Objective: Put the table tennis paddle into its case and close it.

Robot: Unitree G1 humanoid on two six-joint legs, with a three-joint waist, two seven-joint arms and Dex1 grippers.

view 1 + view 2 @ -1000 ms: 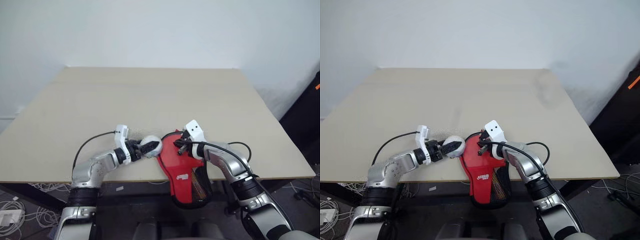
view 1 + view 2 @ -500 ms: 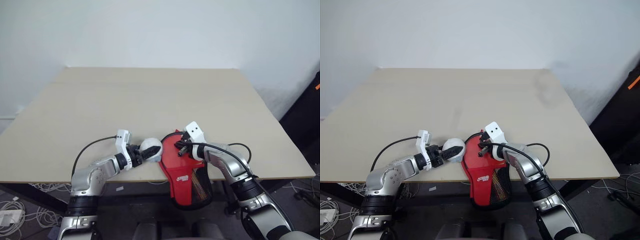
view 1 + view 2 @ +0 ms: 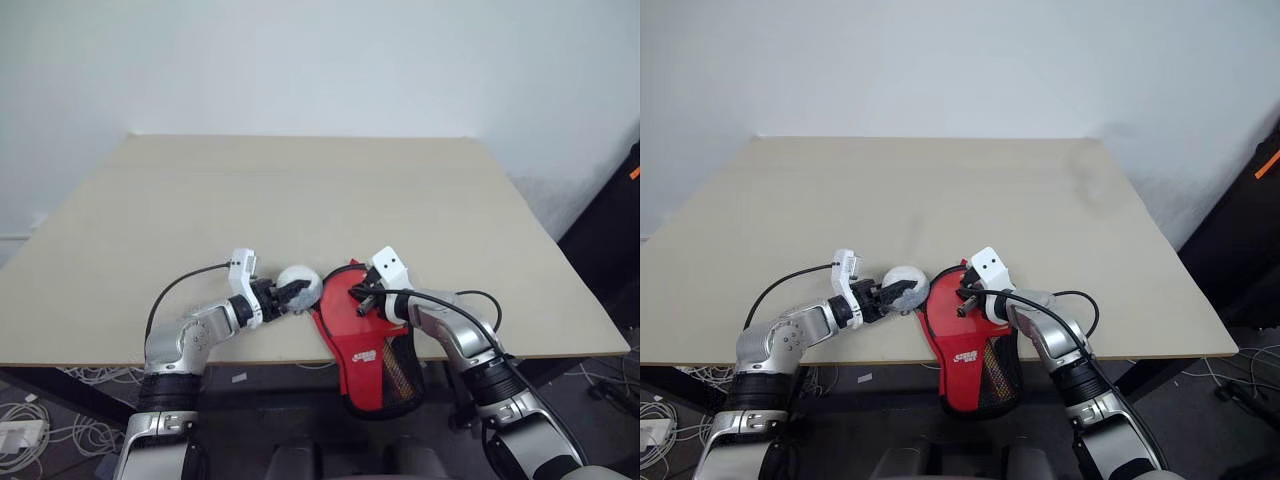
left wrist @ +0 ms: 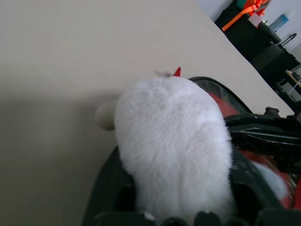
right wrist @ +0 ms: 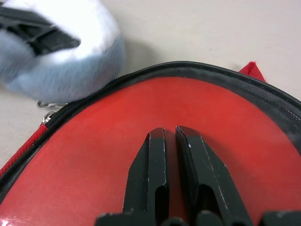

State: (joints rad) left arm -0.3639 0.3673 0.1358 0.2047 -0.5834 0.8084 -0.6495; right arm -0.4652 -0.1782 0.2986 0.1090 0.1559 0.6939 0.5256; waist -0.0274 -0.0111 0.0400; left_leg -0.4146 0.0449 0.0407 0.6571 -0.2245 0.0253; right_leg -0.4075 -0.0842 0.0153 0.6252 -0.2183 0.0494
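Note:
The case (image 3: 368, 340) lies at the table's front edge, red clear-covered face up, its mesh end hanging over the edge. I cannot tell whether the red under the clear cover (image 5: 94, 155) is the table tennis paddle; no handle shows. My right gripper (image 5: 169, 132) is shut, its tips resting on that red face near the black zip rim. A white fluffy ball (image 3: 300, 282) sits against the case's left rim. My left gripper (image 3: 290, 293) is shut on this ball (image 4: 174, 146), one black finger (image 5: 37, 30) pressing into the fluff.
The beige table (image 3: 300, 190) stretches away behind both hands. Loose cables (image 3: 40, 415) lie on the floor below its front left corner. A dark object (image 3: 610, 230) stands past the table's right side.
My left gripper's fingers have closed in on the fluffy ball, which now sits slightly farther up the table. The right gripper and the case have not moved.

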